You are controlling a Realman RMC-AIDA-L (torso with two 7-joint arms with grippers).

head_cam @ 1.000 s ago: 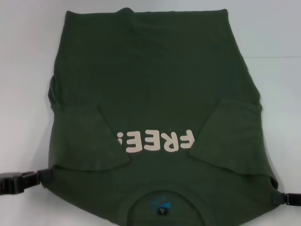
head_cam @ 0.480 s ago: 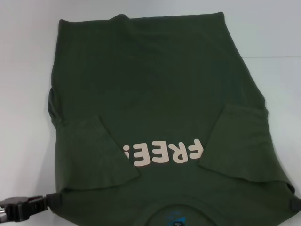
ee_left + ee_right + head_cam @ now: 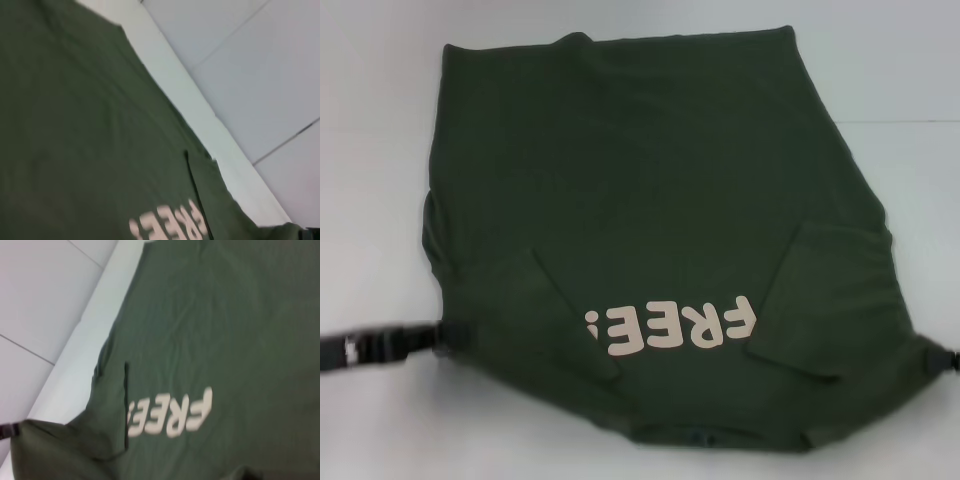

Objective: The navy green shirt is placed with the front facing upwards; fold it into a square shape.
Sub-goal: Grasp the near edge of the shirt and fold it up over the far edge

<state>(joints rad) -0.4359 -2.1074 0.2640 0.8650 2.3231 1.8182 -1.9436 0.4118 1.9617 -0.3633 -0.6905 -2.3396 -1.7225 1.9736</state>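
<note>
navy green shirt [image 3: 660,200] on the table [image 3: 370,150], sleeves folded in. your left gripper [image 3: 455,335] and right gripper [image 3: 932,360], apparently pinching its shoulders, have lifted the collar edge forward since a second ago; lengthwise fold beginning.

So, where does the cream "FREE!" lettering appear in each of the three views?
Head view: the FREE! lettering sits low and centre on the navy green shirt, between the two folded-in sleeves.
Left wrist view: at the bottom edge, partly cut off.
Right wrist view: low and centre.
Shared landmark: the folded sleeve edge beside the letters, seen in every view.
</note>
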